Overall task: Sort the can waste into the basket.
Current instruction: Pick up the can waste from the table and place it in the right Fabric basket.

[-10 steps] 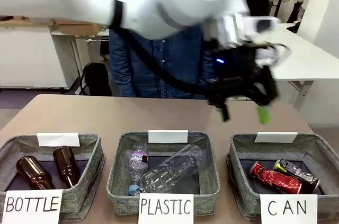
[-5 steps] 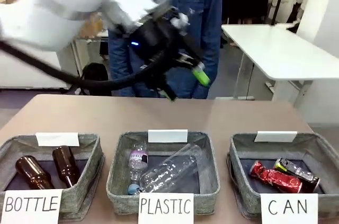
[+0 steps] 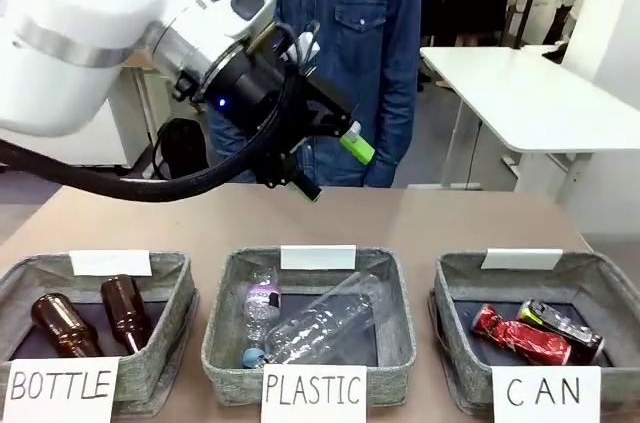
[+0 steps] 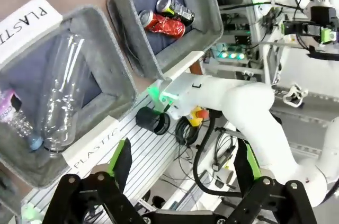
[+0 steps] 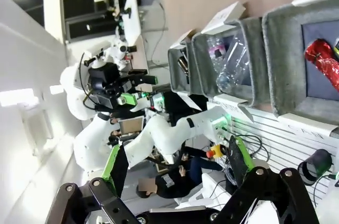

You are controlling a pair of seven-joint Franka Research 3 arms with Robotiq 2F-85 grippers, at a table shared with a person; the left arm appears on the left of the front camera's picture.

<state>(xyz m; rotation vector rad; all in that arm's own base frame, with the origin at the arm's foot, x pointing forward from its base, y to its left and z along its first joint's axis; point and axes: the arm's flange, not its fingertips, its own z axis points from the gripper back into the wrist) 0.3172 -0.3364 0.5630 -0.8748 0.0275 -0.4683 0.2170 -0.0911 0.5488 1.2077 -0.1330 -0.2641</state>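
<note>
Front view: both cans are down in the CAN basket, and your left arm hangs high with nothing in its jaws.

You've got the red can (image 3: 518, 334) and the dark can (image 3: 562, 328) lying side by side, touching, on the floor of the CAN basket (image 3: 462, 288) at the right end of the counter (image 3: 420, 223). Your left gripper (image 3: 325, 158) sits tilted above the counter's far edge, just in front of the person's denim shirt (image 3: 330, 33), jaws spread wide and empty. Your right gripper (image 5: 175, 163) shows its jaws wide too, holding nothing. My worry from here: swing that left arm carelessly and you could brush the person, or come down low and clip the plastic basket (image 3: 225, 313), tipping the clear bottle (image 3: 320, 323) out.
</note>
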